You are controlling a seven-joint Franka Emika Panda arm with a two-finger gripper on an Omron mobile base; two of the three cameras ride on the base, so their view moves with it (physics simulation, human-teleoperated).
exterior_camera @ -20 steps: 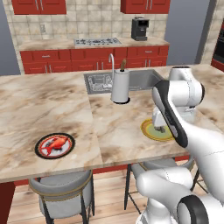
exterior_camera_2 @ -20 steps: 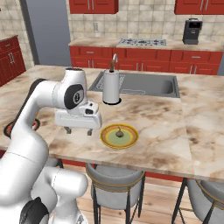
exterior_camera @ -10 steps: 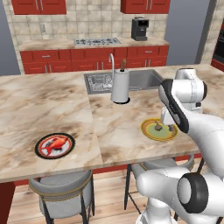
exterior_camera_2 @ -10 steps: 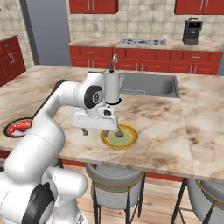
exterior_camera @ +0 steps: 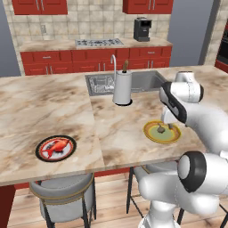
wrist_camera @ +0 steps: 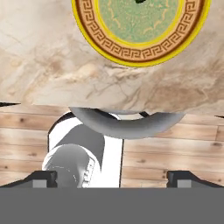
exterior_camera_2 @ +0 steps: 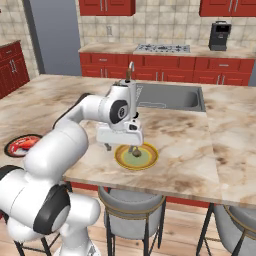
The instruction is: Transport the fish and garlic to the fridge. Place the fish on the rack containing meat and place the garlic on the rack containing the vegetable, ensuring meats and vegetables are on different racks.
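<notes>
The arm bends forward over the marble counter (exterior_camera_2: 210, 145), its hand turned straight down just above the yellow plate (exterior_camera_2: 149, 159). The gripper (exterior_camera_2: 121, 148) hangs there with its jaws spread wide, gripping nothing. The garlic (exterior_camera: 160, 129) sits on that plate near the counter's front edge, close beside the fingers. The fish (exterior_camera: 56, 147) lies on a red-rimmed plate (exterior_camera: 42, 156) well apart, further along the counter near a stool (exterior_camera: 62, 196).
</notes>
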